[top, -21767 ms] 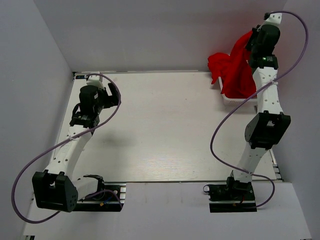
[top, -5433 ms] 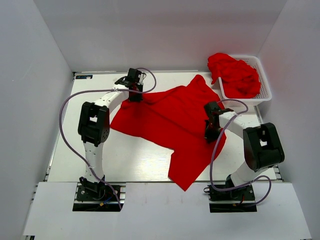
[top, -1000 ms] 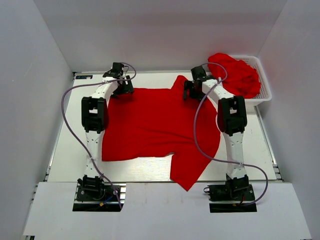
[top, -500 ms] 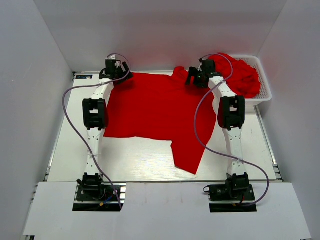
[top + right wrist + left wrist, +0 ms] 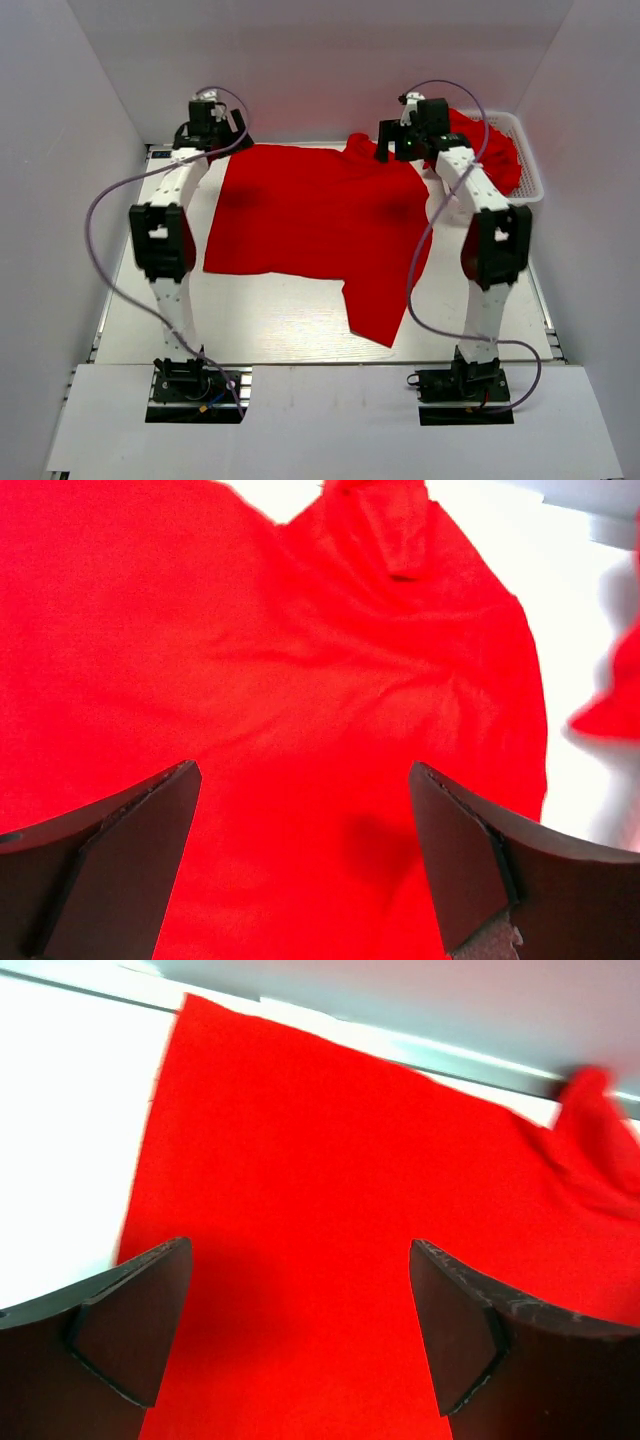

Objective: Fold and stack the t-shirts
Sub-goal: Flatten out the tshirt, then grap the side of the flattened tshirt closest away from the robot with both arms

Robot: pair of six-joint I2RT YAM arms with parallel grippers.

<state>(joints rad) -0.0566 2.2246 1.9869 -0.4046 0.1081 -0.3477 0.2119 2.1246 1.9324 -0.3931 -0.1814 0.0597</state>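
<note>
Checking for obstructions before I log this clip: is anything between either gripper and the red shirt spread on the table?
Nothing visible. The left gripper and right gripper hang open over the far edge of the shirt, and each wrist view shows only bare red cloth between the fingers.

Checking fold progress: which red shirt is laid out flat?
The spread shirt on the table; the other shirt is bunched in the white basket.

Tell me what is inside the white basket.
A bunched pile of red cloth fills the white basket. How many shirts it holds cannot be told, and the right arm covers part of it.
</note>
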